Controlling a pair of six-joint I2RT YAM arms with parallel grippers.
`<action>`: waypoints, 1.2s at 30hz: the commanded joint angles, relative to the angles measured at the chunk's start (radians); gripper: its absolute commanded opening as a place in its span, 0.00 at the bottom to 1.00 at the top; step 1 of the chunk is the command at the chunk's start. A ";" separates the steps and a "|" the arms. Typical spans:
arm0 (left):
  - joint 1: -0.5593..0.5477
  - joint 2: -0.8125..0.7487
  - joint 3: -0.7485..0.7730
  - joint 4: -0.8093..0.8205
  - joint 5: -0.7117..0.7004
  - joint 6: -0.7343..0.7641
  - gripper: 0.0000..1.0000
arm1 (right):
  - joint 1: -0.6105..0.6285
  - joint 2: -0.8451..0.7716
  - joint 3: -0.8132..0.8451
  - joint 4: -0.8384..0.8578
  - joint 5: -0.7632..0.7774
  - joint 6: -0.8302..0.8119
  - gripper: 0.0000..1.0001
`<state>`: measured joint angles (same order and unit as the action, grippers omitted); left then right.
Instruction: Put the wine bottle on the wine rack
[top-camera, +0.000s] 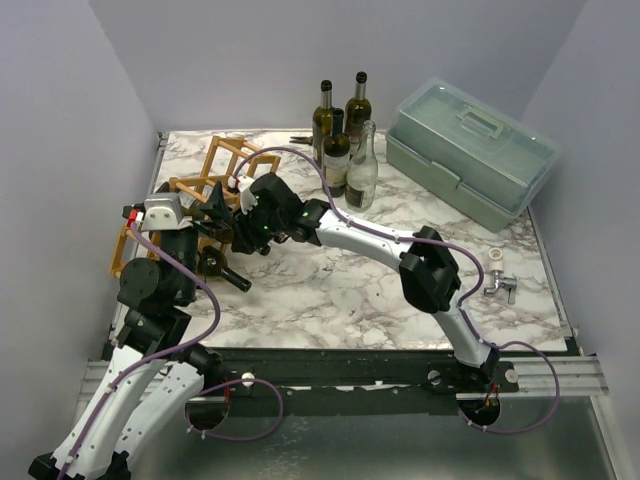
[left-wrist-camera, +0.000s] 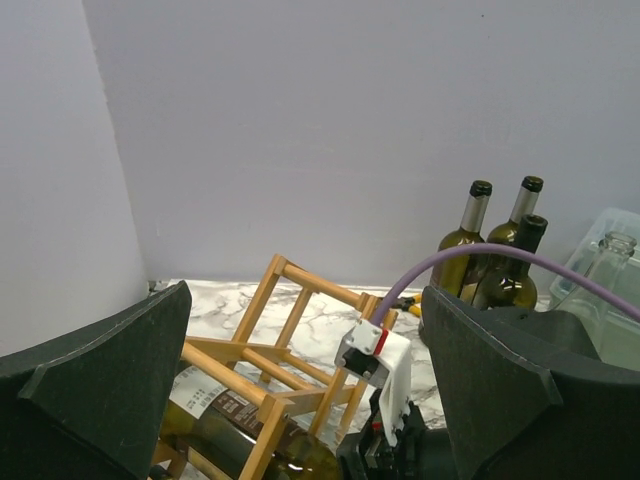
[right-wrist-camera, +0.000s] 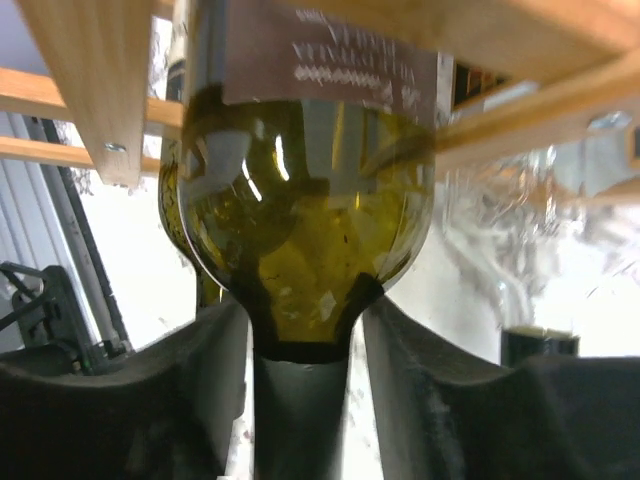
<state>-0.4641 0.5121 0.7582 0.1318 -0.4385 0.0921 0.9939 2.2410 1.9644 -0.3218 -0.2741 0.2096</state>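
While the right arm reached across the desk (top-camera: 330, 290) to the wine rack (left-wrist-camera: 322, 287), the wine bottle (right-wrist-camera: 300, 230) lay on its side inside one of the rack's lower cells. Its labelled body sat under a wooden stick, and its shoulder and neck poked out toward the arm. The right arm's fingers (right-wrist-camera: 150, 400) stood close on either side of the neck with a thin sliver of light along one of them, so I couldn't tell whether they pinched it or merely flanked it. The left arm's fingers (left-wrist-camera: 100, 390) were spread wide, holding nothing, on the near side of the rack. To my eye the bottle was hard, slick green glass: stiff, breakable against the sticks, and heaviest at the body end, so held by the neck it would want to droop or twist. The neck seemed the sensible place to take it, being the only part narrow enough, with the rack carrying the body. Four other bottles (top-camera: 337, 150) stood beyond the rack, apart from it.
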 joint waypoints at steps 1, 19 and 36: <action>0.008 0.012 0.007 0.000 -0.019 -0.008 0.98 | 0.006 -0.063 -0.034 0.135 0.040 -0.006 0.59; 0.012 0.038 0.003 0.000 -0.012 -0.018 0.98 | -0.009 -0.494 -0.445 0.084 0.258 -0.003 0.80; 0.012 0.085 -0.006 -0.003 0.029 -0.060 0.98 | -0.261 -0.547 -0.336 0.056 0.595 -0.030 0.89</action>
<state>-0.4580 0.5888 0.7578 0.1310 -0.4351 0.0559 0.7551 1.6390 1.4921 -0.2565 0.1997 0.2272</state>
